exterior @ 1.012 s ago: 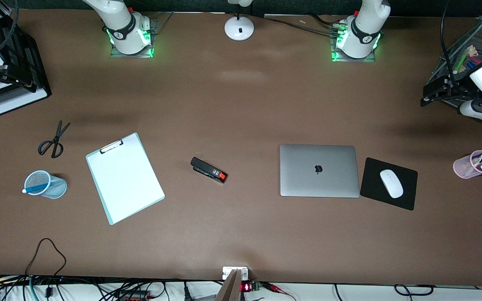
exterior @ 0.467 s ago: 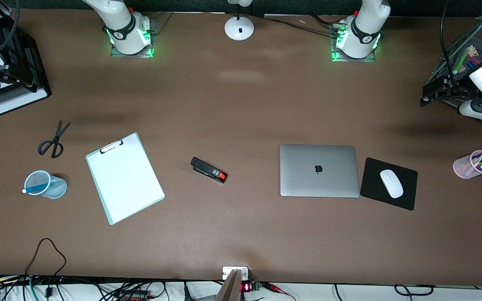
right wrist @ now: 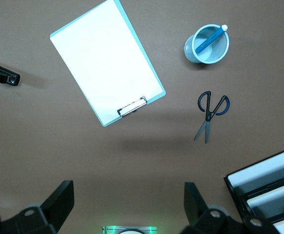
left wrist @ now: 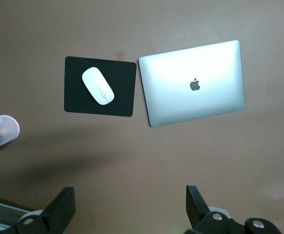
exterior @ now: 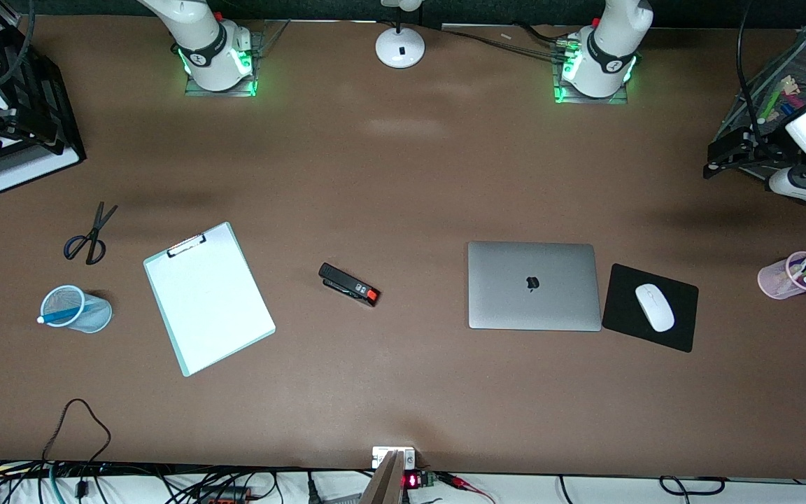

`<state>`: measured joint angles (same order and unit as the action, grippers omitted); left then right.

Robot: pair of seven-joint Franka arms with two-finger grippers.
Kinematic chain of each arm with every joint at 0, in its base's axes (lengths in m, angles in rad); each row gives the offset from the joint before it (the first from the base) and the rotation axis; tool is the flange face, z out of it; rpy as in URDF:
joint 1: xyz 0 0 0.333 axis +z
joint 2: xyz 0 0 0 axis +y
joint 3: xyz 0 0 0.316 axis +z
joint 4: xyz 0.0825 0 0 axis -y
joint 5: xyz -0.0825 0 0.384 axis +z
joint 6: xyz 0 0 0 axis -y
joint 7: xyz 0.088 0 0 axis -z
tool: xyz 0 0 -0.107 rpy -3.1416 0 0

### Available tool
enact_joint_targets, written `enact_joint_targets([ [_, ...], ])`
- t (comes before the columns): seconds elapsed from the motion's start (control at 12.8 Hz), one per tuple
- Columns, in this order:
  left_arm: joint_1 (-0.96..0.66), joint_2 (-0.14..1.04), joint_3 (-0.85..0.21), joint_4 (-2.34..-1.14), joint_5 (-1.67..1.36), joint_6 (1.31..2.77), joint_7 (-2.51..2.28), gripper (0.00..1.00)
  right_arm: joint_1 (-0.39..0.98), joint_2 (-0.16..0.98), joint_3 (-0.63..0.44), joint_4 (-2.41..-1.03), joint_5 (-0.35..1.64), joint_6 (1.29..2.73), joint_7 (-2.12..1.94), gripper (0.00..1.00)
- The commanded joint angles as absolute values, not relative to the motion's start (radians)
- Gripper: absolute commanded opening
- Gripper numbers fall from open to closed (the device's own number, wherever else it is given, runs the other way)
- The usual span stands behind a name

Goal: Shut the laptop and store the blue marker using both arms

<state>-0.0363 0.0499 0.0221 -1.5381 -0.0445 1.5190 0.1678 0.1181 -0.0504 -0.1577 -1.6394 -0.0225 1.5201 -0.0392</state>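
The laptop (exterior: 534, 285) lies shut on the table, lid up with its dark logo showing; it also shows in the left wrist view (left wrist: 193, 83). The blue marker (exterior: 60, 316) stands slanted in a blue mesh cup (exterior: 95, 313) at the right arm's end of the table, its whitish end over the rim; the right wrist view shows the marker (right wrist: 211, 39) too. My left gripper (left wrist: 130, 197) is open and empty, high over the table's left-arm end (exterior: 714, 157). My right gripper (right wrist: 127, 195) is open and empty, high over the right-arm end.
A clipboard (exterior: 208, 297) and a black stapler (exterior: 349, 284) lie between cup and laptop, and scissors by the cup. A white mouse (exterior: 654, 307) sits on a black mouse pad (exterior: 620, 308) beside the laptop. A pink cup (exterior: 788, 276) of markers, a mesh organiser (exterior: 795, 77) and a black file tray (exterior: 25, 161) stand at the table's ends.
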Motion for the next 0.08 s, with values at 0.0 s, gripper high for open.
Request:
enact_joint_targets([
  [0.0, -0.031, 0.067, 0.020, -1.503, -0.057, 1.497, 0.170, 1.00, 0.126, -0.075, -0.156, -1.657, -0.032, 1.519, -0.020, 1.00],
])
